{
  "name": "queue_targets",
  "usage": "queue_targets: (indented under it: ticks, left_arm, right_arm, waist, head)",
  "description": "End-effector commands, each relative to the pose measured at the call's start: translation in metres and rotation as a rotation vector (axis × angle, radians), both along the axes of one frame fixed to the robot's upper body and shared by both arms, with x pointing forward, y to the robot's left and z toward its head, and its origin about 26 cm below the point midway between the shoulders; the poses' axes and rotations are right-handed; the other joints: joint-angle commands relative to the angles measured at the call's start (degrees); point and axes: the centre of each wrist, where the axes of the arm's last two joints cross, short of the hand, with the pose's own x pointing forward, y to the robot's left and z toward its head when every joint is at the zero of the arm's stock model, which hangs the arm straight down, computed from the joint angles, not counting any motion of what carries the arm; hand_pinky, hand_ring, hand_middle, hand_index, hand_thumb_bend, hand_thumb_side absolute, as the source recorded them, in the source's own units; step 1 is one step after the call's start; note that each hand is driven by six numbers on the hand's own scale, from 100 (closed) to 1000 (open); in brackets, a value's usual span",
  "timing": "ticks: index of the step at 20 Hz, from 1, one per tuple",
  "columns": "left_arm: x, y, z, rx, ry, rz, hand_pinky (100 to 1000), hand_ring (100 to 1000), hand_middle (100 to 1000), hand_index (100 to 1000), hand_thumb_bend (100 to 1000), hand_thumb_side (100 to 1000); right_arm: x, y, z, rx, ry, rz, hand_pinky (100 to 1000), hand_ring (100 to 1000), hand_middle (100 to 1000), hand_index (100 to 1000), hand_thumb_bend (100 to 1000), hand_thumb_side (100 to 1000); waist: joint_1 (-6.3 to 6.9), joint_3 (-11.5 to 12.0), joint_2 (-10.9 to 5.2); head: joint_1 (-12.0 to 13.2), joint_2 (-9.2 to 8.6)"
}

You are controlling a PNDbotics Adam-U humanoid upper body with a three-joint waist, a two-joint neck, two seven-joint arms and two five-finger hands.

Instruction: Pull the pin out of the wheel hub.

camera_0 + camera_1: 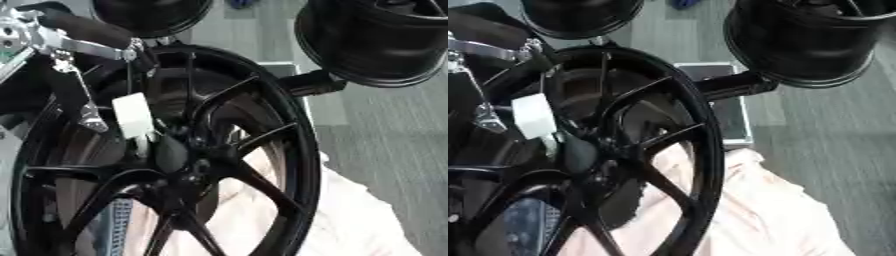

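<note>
**A:** Left eye view, far left first. The left arm comes in from the upper corner, black forearm with silver links, and the left hand hangs in front of the spokes. Entry for its state?

**B:** Open. It is black against a black wheel, but I can see it is released and not grasping anything. The right hand does not show in either view.

**A:** Next along is a white piece: a thick, block-shaped head with a thin white stem running down towards the centre.

**B:** I judge that to be the pin. It sits just beside the hand, with its stem ending close to the middle of the wheel hub, so it is not yet out. The hand is probably stationed there because the white head is the only part that offers a hold.

**A:** The wheel lies roughly flat, face up, and fills most of the view.

**B:** It rests on a pale pink cloth, likely padding to protect the finish and stop it sliding.

**A:** Further right is grey floor. At the top are two more black rims, one of them on a dark stand.

**B:** They are well apart from the work. Next move: secure the white head and draw it along its stem's line.
</note>
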Motion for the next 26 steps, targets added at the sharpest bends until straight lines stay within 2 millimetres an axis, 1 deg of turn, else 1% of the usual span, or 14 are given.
queue_targets:
  ticks: [1, 2, 4, 6, 7, 9, 14, 18, 20, 22, 24, 26]
  left_arm:
    - [-0.006, -0.002, 0.016, 0.010, -0.034, -0.044, 787, 612, 476, 566, 516, 109]
    - [-0.006, -0.002, 0.017, 0.005, -0.037, -0.044, 753, 550, 375, 504, 501, 110]
    - [-0.007, -0.002, 0.020, 0.005, -0.046, -0.039, 730, 513, 319, 455, 505, 106]
    - [-0.006, -0.001, 0.019, 0.016, -0.056, -0.031, 717, 486, 286, 420, 517, 100]
    - [-0.006, -0.001, 0.019, 0.022, -0.061, -0.030, 716, 484, 283, 418, 517, 100]
    - [-0.006, -0.001, 0.020, 0.025, -0.071, -0.033, 700, 454, 242, 376, 525, 105]
    - [-0.007, 0.000, 0.029, -0.020, -0.088, -0.019, 666, 416, 178, 309, 529, 189]
    - [-0.010, 0.001, 0.036, -0.075, -0.113, -0.002, 648, 399, 157, 291, 522, 209]
    - [-0.014, 0.001, 0.045, -0.118, -0.148, -0.004, 644, 394, 150, 284, 509, 208]
    - [-0.021, 0.004, 0.060, -0.190, -0.207, -0.005, 642, 391, 146, 280, 496, 198]
    - [-0.029, 0.012, 0.078, -0.282, -0.282, 0.004, 641, 387, 144, 279, 492, 184]
    - [-0.035, 0.027, 0.092, -0.362, -0.354, 0.039, 645, 389, 145, 280, 489, 171]
  right_arm:
    - [-0.001, -0.002, 0.006, -0.010, -0.019, 0.003, 460, 616, 560, 736, 100, 472]
    - [-0.001, -0.002, 0.006, -0.010, -0.019, 0.003, 460, 616, 560, 737, 100, 472]
    - [-0.001, -0.001, 0.006, -0.009, -0.020, 0.004, 461, 616, 560, 737, 100, 473]
    - [-0.001, -0.001, 0.006, -0.009, -0.022, 0.004, 461, 616, 560, 737, 100, 474]
    - [-0.001, -0.002, 0.006, -0.008, -0.022, 0.003, 461, 616, 560, 737, 100, 474]
    - [-0.001, -0.002, 0.006, -0.008, -0.023, 0.003, 461, 616, 561, 737, 100, 473]
    - [-0.001, -0.002, 0.006, -0.007, -0.023, 0.002, 461, 616, 561, 737, 100, 471]
    - [-0.001, -0.002, 0.006, -0.008, -0.022, 0.002, 461, 616, 561, 737, 100, 470]
    - [-0.001, -0.002, 0.005, -0.009, -0.021, 0.000, 462, 617, 561, 737, 100, 470]
    - [-0.002, -0.003, 0.005, -0.010, -0.018, -0.002, 462, 617, 561, 737, 100, 470]
    - [-0.002, -0.003, 0.004, -0.011, -0.015, -0.005, 462, 617, 561, 737, 100, 470]
    - [-0.003, -0.004, 0.004, -0.013, -0.012, -0.009, 462, 617, 561, 737, 100, 470]
  waist:
    - [0.06, -0.09, -0.97]
    - [0.06, -0.08, -0.97]
    - [0.07, -0.07, -0.96]
    - [0.10, -0.09, -0.95]
    - [0.10, -0.11, -0.94]
    - [0.10, -0.09, -0.96]
    - [0.03, 0.00, -1.03]
    - [-0.02, 0.04, -1.12]
    - [-0.05, 0.11, -1.21]
    - [-0.10, 0.26, -1.35]
    - [-0.16, 0.46, -1.49]
    - [-0.24, 0.78, -1.63]
  head:
    - [0.12, -0.78]
    - [0.11, -0.81]
    - [0.08, -0.87]
    - [0.15, -0.92]
    - [0.15, -0.95]
    - [0.11, -0.96]
    - [0.06, -1.04]
    - [-0.04, -0.93]
    - [-0.14, -0.85]
    - [-0.26, -0.73]
    - [-0.40, -0.56]
    - [-0.63, -0.34]
